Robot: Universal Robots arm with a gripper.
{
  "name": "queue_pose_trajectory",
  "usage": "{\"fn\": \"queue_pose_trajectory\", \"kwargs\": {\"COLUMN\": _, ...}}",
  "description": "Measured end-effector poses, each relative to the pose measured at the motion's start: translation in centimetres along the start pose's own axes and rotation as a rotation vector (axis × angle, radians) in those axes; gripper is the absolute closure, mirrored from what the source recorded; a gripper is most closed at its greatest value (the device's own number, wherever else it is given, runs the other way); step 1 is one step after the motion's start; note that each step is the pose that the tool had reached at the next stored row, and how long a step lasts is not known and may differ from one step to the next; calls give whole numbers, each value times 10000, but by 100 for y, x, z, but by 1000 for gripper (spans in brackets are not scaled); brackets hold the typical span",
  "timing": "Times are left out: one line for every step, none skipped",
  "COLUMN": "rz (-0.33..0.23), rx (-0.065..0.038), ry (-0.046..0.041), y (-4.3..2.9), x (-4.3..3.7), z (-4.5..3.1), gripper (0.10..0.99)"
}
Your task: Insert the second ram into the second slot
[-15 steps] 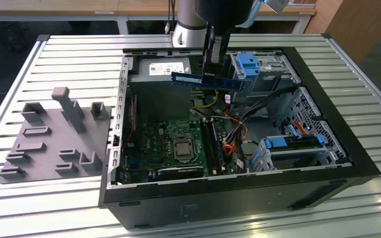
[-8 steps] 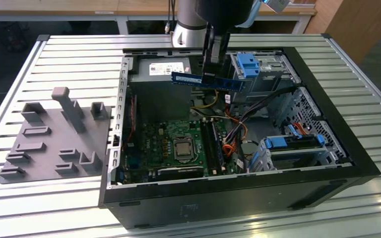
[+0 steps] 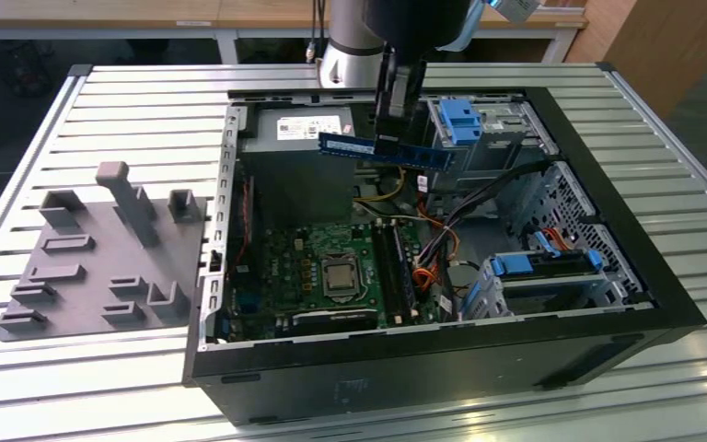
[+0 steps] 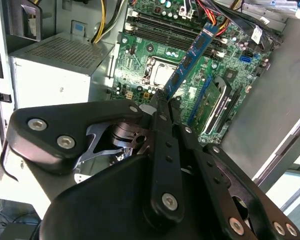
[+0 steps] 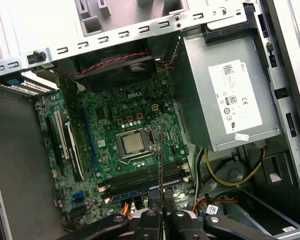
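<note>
**Ram pinched above the open case**

On the exterior view's left, a grey fixture plate (image 3: 96,267) lies on the slatted table (image 3: 121,110), well apart from me. Next comes the open computer case (image 3: 452,345), with the power supply (image 3: 298,129) at its far end and the motherboard (image 3: 329,267) flat on its floor.

I come down from above with my wrist pointing straight down. My gripper (image 3: 393,138) is closed narrow on the second ram (image 3: 343,144), pinching the blue strip near its middle. Its long edge is roughly level, with both ends sticking out past my fingers.

The strip hangs above the case, near the power supply and clear of the board. In the first wrist view it runs edge-on from my gripper (image 5: 162,202) as a thin line (image 5: 161,155) over the memory slots (image 5: 145,177), seated in none of them. In the second wrist view it slants away from my gripper (image 4: 160,102) across the board (image 4: 190,55).

To the exterior view's right stand the blue drive-bay latches (image 3: 458,120).
</note>
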State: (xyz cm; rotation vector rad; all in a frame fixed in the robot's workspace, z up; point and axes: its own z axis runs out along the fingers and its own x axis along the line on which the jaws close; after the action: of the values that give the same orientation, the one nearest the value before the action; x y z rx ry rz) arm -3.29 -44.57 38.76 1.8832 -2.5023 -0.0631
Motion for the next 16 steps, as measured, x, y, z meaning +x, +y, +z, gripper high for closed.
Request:
{"fn": "queue_pose_trajectory", "kwargs": {"rz": 26, "rx": 0, "ry": -1, "y": 0, "x": 0, "z": 0, "gripper": 949}}
{"fn": "queue_pose_trajectory", "kwargs": {"rz": 52, "rx": 1, "ry": -2, "y": 0, "x": 0, "z": 0, "gripper": 949}}
{"fn": "queue_pose_trajectory", "kwargs": {"rz": 77, "rx": 1, "ry": -3, "y": 0, "x": 0, "z": 0, "gripper": 949}}
{"fn": "queue_pose_trajectory", "kwargs": {"rz": 104, "rx": 2, "ry": -4, "y": 0, "x": 0, "z": 0, "gripper": 949}}
{"fn": "queue_pose_trajectory", "kwargs": {"rz": 129, "rx": 2, "ry": -5, "y": 0, "x": 0, "z": 0, "gripper": 949}}
{"fn": "queue_pose_trajectory", "kwargs": {"rz": 154, "rx": 2, "ry": -6, "y": 0, "x": 0, "z": 0, "gripper": 949}}
{"fn": "queue_pose_trajectory", "kwargs": {"rz": 179, "rx": 3, "ry": -7, "y": 0, "x": 0, "z": 0, "gripper": 949}}
{"fn": "queue_pose_trajectory", "kwargs": {"rz": 205, "rx": 4, "ry": -9, "y": 0, "x": 0, "z": 0, "gripper": 949}}
{"fn": "queue_pose_trajectory", "kwargs": {"rz": 230, "rx": 4, "ry": -9, "y": 0, "x": 0, "z": 0, "gripper": 949}}
{"fn": "queue_pose_trajectory", "kwargs": {"rz": 255, "rx": 4, "ry": -10, "y": 0, "x": 0, "z": 0, "gripper": 949}}
{"fn": "queue_pose_trajectory", "kwargs": {"rz": 280, "rx": 4, "ry": -10, "y": 0, "x": 0, "z": 0, "gripper": 949}}
{"fn": "queue_pose_trajectory", "kwargs": {"rz": 304, "rx": 5, "ry": -12, "y": 0, "x": 0, "z": 0, "gripper": 949}}
{"fn": "queue_pose_trajectory", "kwargs": {"rz": 330, "rx": 5, "ry": -13, "y": 0, "x": 0, "z": 0, "gripper": 949}}
{"fn": "queue_pose_trajectory", "kwargs": {"rz": 354, "rx": 6, "ry": -14, "y": 0, "x": 0, "z": 0, "gripper": 949}}
{"fn": "queue_pose_trajectory", "kwargs": {"rz": 377, "rx": 6, "ry": -15, "y": 0, "x": 0, "z": 0, "gripper": 949}}
{"fn": "queue_pose_trajectory", "kwargs": {"rz": 400, "rx": 7, "ry": -16, "y": 0, "x": 0, "z": 0, "gripper": 949}}
